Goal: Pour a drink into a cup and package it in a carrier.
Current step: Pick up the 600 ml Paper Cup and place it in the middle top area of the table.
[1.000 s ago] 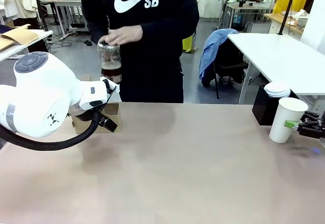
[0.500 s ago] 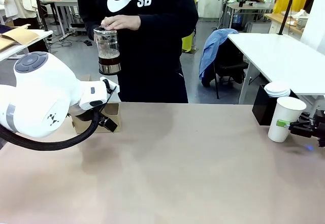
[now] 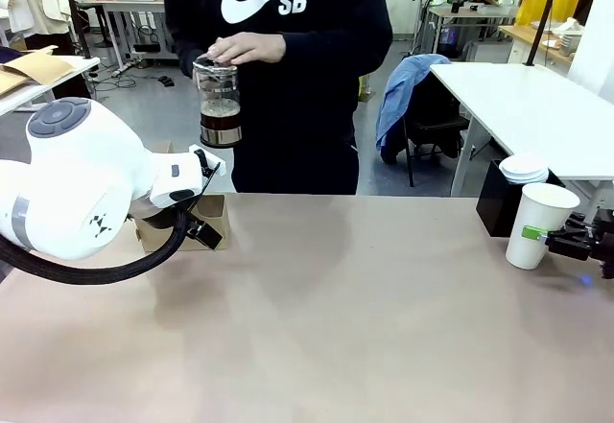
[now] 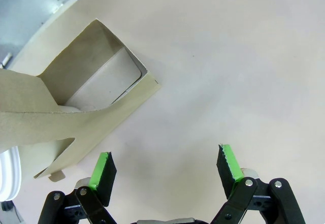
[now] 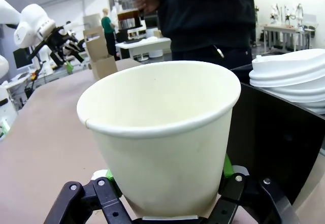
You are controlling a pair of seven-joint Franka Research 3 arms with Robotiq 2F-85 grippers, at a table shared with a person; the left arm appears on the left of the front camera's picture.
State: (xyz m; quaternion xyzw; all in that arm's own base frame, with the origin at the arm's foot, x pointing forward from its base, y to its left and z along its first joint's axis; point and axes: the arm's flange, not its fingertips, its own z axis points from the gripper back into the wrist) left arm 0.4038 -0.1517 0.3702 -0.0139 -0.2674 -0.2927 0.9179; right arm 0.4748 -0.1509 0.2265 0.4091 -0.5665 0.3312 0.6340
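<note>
Right gripper (image 5: 167, 176) pinches the tall white paper cup (image 5: 162, 132) low — squeezing harder may buckle it; left gripper (image 4: 165, 165) stands spread by the brown cardboard carrier (image 4: 86, 97).

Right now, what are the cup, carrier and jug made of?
The cup looks like matte white paper, with a rolled rim. The carrier: plain brown cardboard, folded flaps. The jug: clear glass, seemingly, the dark drink showing through, shiny metal bands.

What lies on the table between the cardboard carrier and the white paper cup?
Nothing: the front view shows bare tabletop all the way from carrier to cup.
</note>
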